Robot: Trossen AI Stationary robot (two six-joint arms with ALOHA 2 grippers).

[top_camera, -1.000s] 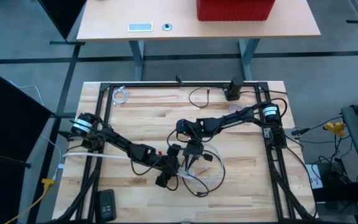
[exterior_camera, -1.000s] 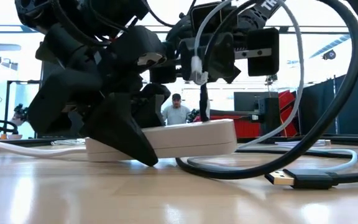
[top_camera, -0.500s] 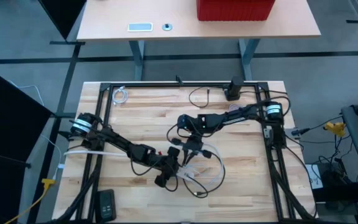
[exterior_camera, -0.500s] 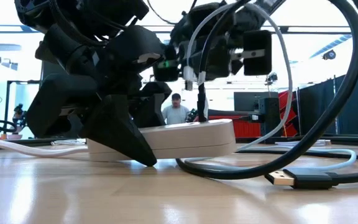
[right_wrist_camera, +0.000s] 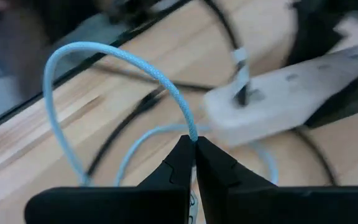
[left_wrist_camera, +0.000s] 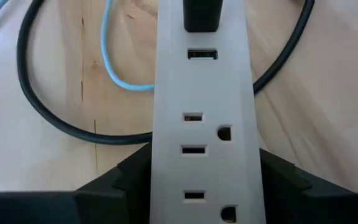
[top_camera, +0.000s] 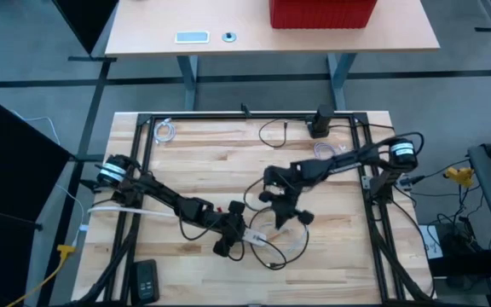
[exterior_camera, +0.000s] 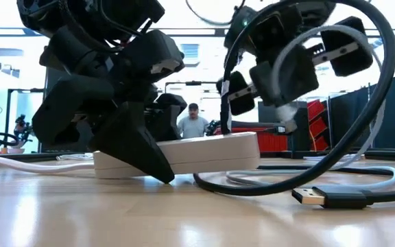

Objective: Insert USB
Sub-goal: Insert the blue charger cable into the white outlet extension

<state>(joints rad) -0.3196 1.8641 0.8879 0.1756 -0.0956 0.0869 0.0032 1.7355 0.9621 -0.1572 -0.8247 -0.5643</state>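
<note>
My left end effector [top_camera: 228,232] is down on the worktop [top_camera: 194,162], fingers spread around the white power strip [left_wrist_camera: 202,124] and clamping it by its long sides — a dark plug [left_wrist_camera: 202,14] already sits in the strip's far end, with a free USB port [left_wrist_camera: 202,55] just beside it. My right end effector [right_wrist_camera: 194,152] hangs just past the strip's end, fingers pinched tight on the light blue cable [right_wrist_camera: 114,59], which loops up and away from the tips. A black cable's USB plug [exterior_camera: 313,197] lies loose on the wood — near the strip, not touching it.
</note>
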